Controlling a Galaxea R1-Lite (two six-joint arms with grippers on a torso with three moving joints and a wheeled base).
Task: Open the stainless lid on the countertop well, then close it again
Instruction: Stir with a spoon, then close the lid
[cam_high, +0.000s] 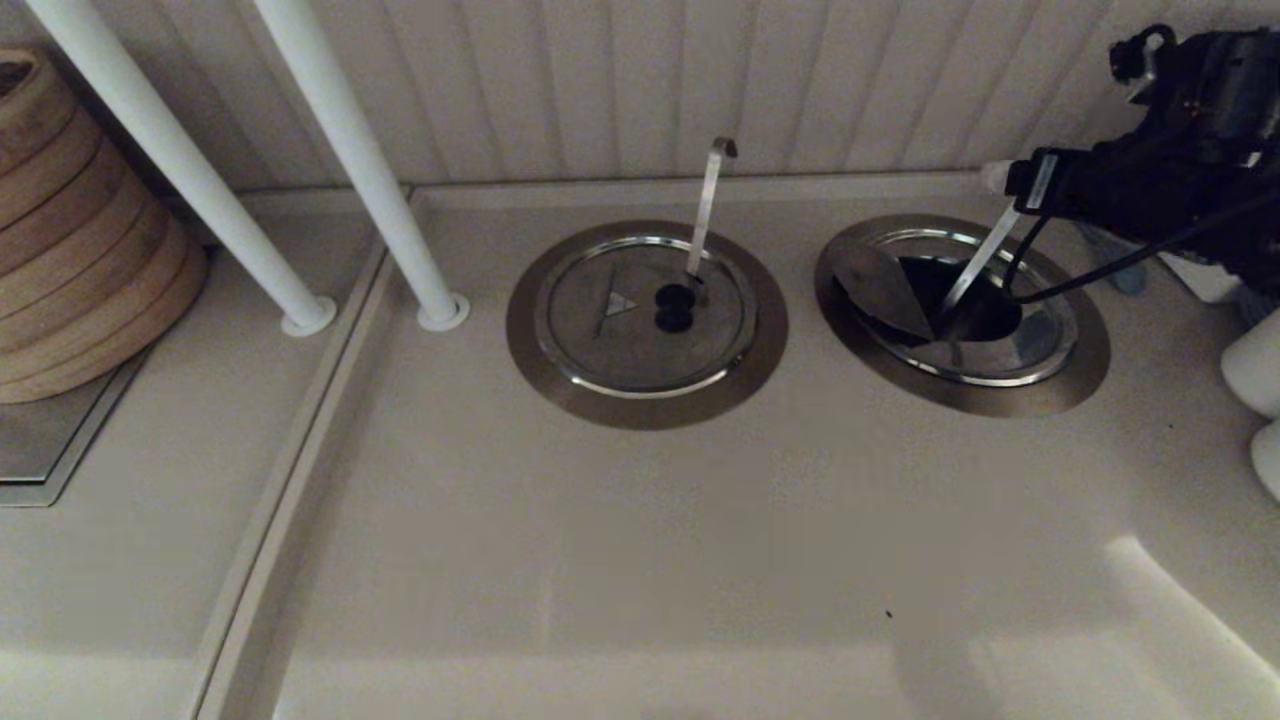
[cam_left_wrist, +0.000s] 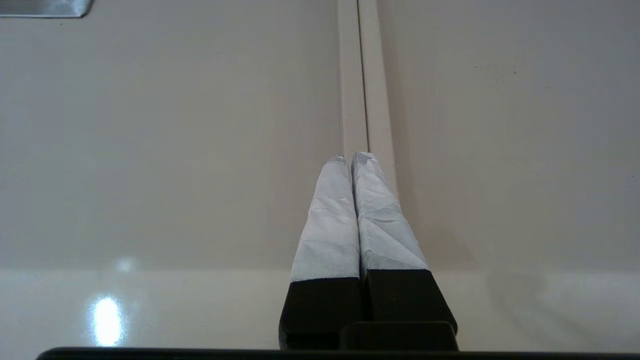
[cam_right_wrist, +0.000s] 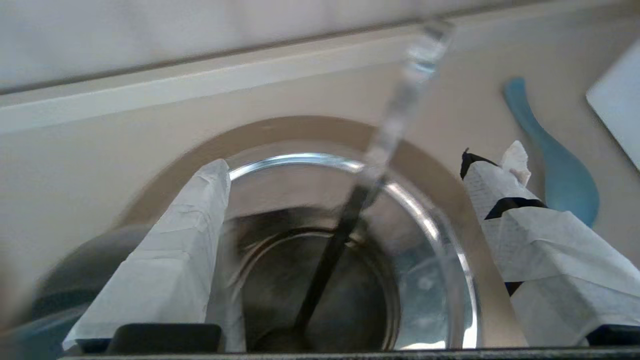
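Note:
The countertop well (cam_high: 1062, 392), the right-hand ring, stands open with a dark hollow showing. The stainless lid (cam_high: 882, 287) leans tilted inside the well's left side; its knob is hidden. A hook-tipped handle (cam_high: 975, 265) rises out of the opening toward my right gripper (cam_high: 1000, 180), which hovers above the well's far right rim. In the right wrist view the right gripper (cam_right_wrist: 367, 160) is open, its paper-wrapped fingers (cam_right_wrist: 180, 250) wide apart over the well's rim (cam_right_wrist: 300, 159); the handle (cam_right_wrist: 395, 110) passes between them untouched. My left gripper (cam_left_wrist: 354, 157) is shut, parked over a countertop seam.
The twin lid (cam_high: 610, 340) lies flat in the left ring, its hook-tipped handle (cam_high: 712, 200) upright. Stacked bamboo steamers (cam_high: 70, 240) sit far left, two white poles (cam_high: 360, 160) to their right. A blue spoon (cam_right_wrist: 555, 160) and white items (cam_high: 1255, 370) lie right of the well, near the back wall.

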